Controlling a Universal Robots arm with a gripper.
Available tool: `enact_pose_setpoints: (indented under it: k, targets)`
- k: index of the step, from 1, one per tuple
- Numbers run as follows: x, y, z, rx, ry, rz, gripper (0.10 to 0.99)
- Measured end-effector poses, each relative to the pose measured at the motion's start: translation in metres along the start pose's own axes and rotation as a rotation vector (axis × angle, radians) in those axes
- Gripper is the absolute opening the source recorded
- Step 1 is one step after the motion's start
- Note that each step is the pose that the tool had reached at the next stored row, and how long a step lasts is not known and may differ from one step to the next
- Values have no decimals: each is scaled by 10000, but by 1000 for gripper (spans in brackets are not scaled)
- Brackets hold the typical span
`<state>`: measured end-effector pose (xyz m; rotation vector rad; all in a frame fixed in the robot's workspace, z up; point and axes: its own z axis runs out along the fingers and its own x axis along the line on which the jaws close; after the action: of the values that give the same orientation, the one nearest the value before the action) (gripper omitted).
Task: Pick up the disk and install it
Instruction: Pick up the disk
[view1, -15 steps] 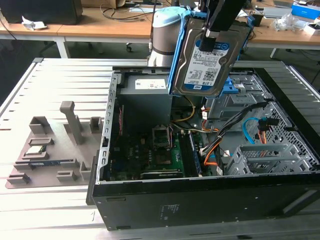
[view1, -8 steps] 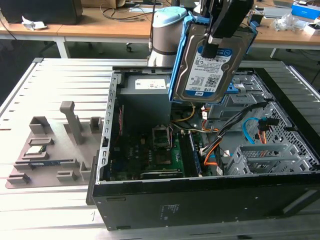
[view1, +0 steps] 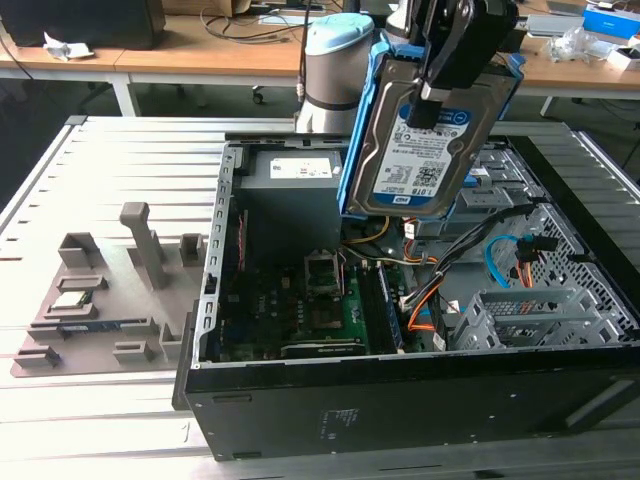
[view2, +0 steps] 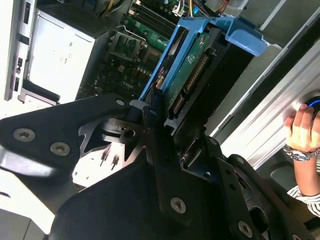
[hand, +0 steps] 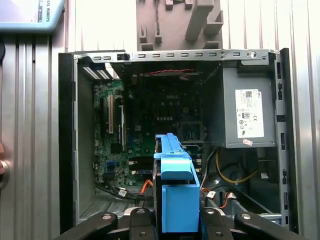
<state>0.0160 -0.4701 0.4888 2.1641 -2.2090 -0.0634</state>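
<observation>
The disk (view1: 425, 140), a silver drive with a white-and-blue label clipped in a blue plastic frame, hangs tilted above the open computer case (view1: 400, 400). My black gripper (view1: 432, 100) is shut on its upper end. In the first wrist view the blue frame of the disk (hand: 175, 190) stands edge-on between my fingers (hand: 145, 220), over the case's interior. The second wrist view shows the disk (view2: 192, 65) from its connector side, reaching out from the gripper (view2: 155, 117) over the motherboard.
Inside the case lie a green motherboard (view1: 300, 310), a grey power supply (view1: 290, 190), loose cables (view1: 440, 290) and a grey drive cage (view1: 520, 320). A grey fixture block (view1: 100, 300) sits at the exterior view's left. A person's hand (view2: 302, 130) rests beside the case.
</observation>
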Motion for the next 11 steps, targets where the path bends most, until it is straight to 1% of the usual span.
enact_pose_setpoints:
  k: [3,5,11]
  targets:
    - [58,-2,6,1,-1,0,361]
    - [115,-3,11,1,-1,0,361]
    - [232,-6,20,1,0,0,361]
